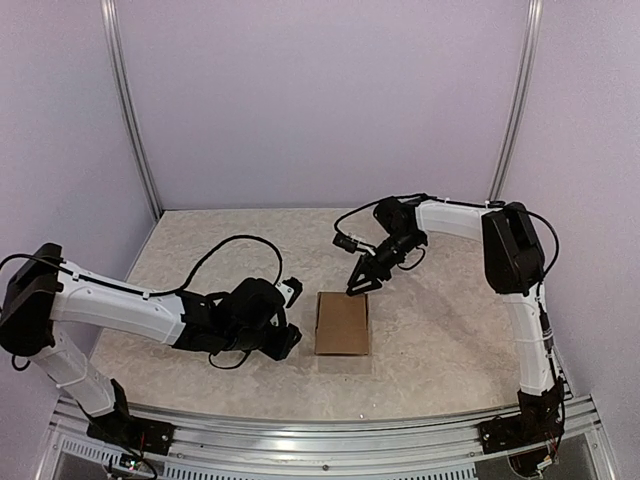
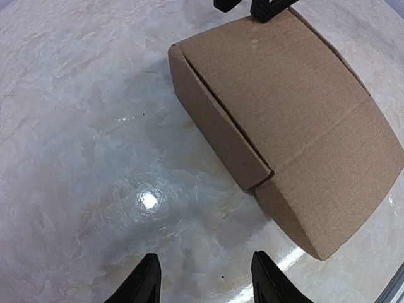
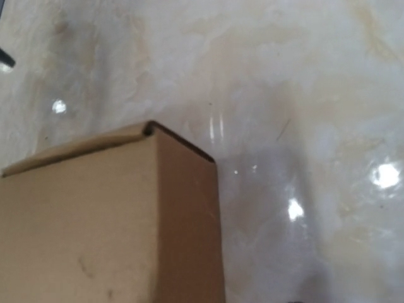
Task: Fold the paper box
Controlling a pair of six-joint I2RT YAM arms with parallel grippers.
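Observation:
The paper box (image 1: 342,323) sits folded shut in the middle of the table, a plain brown squarish carton. Seen from the left wrist, the paper box (image 2: 284,120) fills the upper right, its side flap seam showing. My left gripper (image 1: 291,316) hovers just left of it, open, and nothing lies between its fingertips (image 2: 144,284). My right gripper (image 1: 362,283) is at the box's far edge; its two dark tips (image 2: 268,9) stand apart there, one touching the top edge. From the right wrist, only a corner of the paper box (image 3: 95,221) is visible and my own fingers are out of frame.
The table (image 1: 220,250) is a glossy marbled surface with lamp glare (image 2: 149,200). Lilac walls with metal rails (image 1: 130,110) close the back and sides. A metal rail (image 1: 330,430) runs along the near edge.

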